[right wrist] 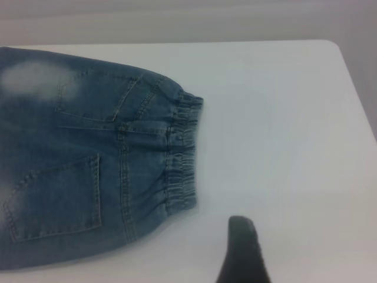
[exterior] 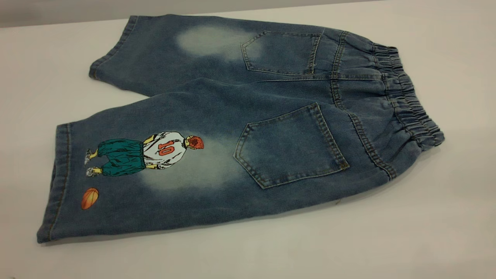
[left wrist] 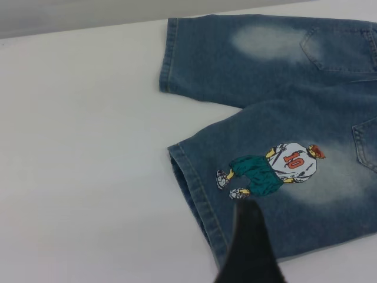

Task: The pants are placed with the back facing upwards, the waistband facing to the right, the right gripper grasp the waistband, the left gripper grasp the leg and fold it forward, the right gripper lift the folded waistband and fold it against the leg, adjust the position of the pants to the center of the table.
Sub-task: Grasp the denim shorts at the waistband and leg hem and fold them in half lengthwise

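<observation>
The pants (exterior: 240,128) lie flat on the table (exterior: 426,232), back pockets up. The gathered waistband (exterior: 410,104) is at the right. The leg (exterior: 147,174) with the cartoon player and orange ball lies at the near left, and the plain leg (exterior: 174,50) is behind it. Neither gripper shows in the exterior view. In the left wrist view, the black left gripper (left wrist: 250,236) hovers over the printed leg (left wrist: 277,177) near its hem. In the right wrist view, the right gripper (right wrist: 242,247) is over bare table, apart from the waistband (right wrist: 181,159).
White tabletop surrounds the shorts on every side. The table's far edge (exterior: 58,23) runs close behind the plain leg. Its rounded corner and side edge (right wrist: 347,76) lie beyond the waistband in the right wrist view.
</observation>
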`<state>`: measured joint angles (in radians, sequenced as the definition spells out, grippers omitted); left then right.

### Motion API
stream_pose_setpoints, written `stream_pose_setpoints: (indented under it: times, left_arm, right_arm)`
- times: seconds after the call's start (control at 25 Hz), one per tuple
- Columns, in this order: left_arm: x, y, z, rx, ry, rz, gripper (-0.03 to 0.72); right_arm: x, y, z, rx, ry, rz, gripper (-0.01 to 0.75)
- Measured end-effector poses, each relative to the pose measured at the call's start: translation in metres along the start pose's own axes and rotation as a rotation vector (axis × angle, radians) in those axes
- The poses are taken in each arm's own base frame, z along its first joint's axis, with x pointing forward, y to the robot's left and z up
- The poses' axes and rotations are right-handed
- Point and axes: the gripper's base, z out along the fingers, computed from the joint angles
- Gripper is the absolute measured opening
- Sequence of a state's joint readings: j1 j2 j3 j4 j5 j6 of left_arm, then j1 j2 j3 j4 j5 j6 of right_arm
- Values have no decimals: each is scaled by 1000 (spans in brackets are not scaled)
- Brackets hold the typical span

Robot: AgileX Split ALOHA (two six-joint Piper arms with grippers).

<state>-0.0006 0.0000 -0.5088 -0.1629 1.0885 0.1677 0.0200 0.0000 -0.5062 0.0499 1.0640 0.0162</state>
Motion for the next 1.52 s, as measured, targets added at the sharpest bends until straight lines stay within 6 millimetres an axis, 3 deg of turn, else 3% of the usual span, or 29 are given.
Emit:
stream_pose_setpoints:
  times: [0.84, 1.52]
  left_arm:
    - [0, -1, 0, 15, -6, -11, 460]
    - [-2, -7, 0, 78, -25, -54, 460]
  right_arm:
    - [-1, 7, 0, -81, -8, 46, 372]
    - [-1, 8, 0, -88, -10, 50, 371]
